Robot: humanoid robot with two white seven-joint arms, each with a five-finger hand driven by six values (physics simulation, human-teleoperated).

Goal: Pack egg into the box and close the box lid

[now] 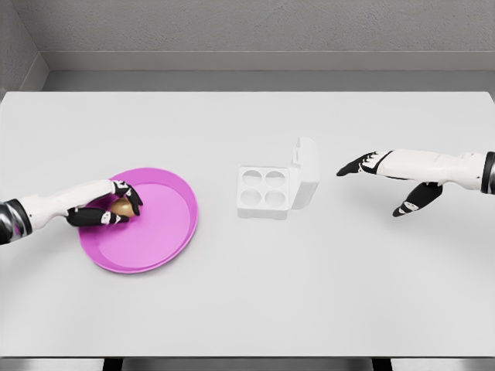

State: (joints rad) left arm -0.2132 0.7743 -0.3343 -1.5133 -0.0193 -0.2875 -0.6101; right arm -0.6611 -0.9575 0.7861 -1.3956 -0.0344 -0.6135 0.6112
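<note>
Egg (120,209) sits on pink plate (155,239), left hand (108,205) curled over it, fingers (130,198) pinching its sides. Likely light, smooth, fragile; best held gently round the middle. White box (264,193) near counter (309,294) centre: four cups, all empty, lid (305,171) standing open. Right hand (398,182) hovers beside box, fingers spread, holding nothing.

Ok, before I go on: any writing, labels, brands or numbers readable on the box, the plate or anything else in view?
None. The white egg box and its raised lid are plain, the pink plate carries no print, and the brown egg in the left robot hand shows no stamp. The table and the right robot hand bear no markings either.
</note>
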